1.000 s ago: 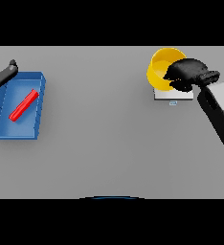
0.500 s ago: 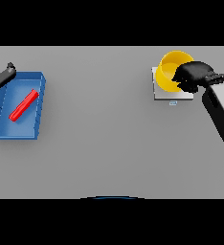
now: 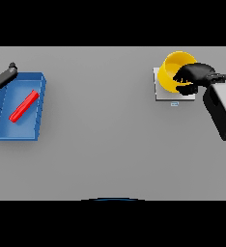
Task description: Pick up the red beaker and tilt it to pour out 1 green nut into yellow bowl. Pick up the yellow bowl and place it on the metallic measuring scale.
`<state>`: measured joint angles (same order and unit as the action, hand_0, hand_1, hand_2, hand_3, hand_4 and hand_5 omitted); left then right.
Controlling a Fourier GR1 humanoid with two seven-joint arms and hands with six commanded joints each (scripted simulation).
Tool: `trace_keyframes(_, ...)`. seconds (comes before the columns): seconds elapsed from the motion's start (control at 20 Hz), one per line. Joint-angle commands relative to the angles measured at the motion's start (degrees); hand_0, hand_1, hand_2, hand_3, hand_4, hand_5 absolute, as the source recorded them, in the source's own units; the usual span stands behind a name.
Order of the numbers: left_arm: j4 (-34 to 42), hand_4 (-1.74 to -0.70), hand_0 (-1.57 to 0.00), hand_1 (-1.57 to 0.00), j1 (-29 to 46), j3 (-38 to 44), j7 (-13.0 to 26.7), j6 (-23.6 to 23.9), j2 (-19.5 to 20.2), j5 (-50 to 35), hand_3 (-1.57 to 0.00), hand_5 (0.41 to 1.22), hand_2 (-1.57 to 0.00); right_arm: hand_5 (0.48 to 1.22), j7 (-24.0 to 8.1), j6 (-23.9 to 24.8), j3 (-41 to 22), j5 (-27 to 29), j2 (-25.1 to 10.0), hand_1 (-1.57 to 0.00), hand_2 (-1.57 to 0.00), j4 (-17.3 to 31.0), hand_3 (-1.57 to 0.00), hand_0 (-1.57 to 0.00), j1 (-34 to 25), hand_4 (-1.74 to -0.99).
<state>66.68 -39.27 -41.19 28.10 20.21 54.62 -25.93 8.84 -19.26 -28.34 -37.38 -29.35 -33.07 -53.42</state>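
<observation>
The yellow bowl (image 3: 173,70) sits tilted over the metallic measuring scale (image 3: 162,91) at the far right, its opening facing right and away from me. My right hand (image 3: 194,77) is curled round the bowl's right rim. A red beaker (image 3: 24,106) lies on its side inside the blue tray (image 3: 4,126) at the left. My left hand (image 3: 4,77) shows at the left edge, just beyond the tray's far corner, fingers relaxed and holding nothing. No green nut is visible.
The blue tray takes up the left side of the grey table. A small label strip (image 3: 174,103) lies just in front of the scale. My right forearm (image 3: 221,111) runs along the right edge.
The right hand has shifted the bowl slightly right and lower onto the scale, and the bowl now stands less tilted. The left hand has drifted a little near the tray's corner.
</observation>
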Motion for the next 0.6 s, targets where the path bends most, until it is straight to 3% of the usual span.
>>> trace_keyframes(0.0, -0.3, -0.85, 0.00, 0.00, -0.5, 0.2, 0.0, -0.5, 0.2, 0.0, 0.00, 0.765, 0.00, 0.955, 0.1, -0.7, 0.3, 0.3, 0.0, -0.60, -0.59, 0.3, -0.79, -0.83, -0.2, -1.550)
trace_keyframes(0.25, 0.1, -0.85, 0.00, 0.00, -0.8, 0.1, 0.7, -0.8, 0.8, 0.1, 0.00, 0.772, 0.00, 0.848, 0.7, -1.7, -0.1, 0.1, -0.6, -0.22, -0.30, 0.6, -0.51, -0.30, 0.1, -1.487)
trace_keyframes(0.55, 3.1, -0.86, 0.00, 0.00, 0.0, -0.2, 1.5, 1.3, 1.2, 0.3, 0.00, 0.771, 0.00, 0.804, 1.0, -2.1, -1.2, -1.0, -1.2, -0.06, -0.09, 0.7, -0.30, -0.08, -0.3, -1.424)
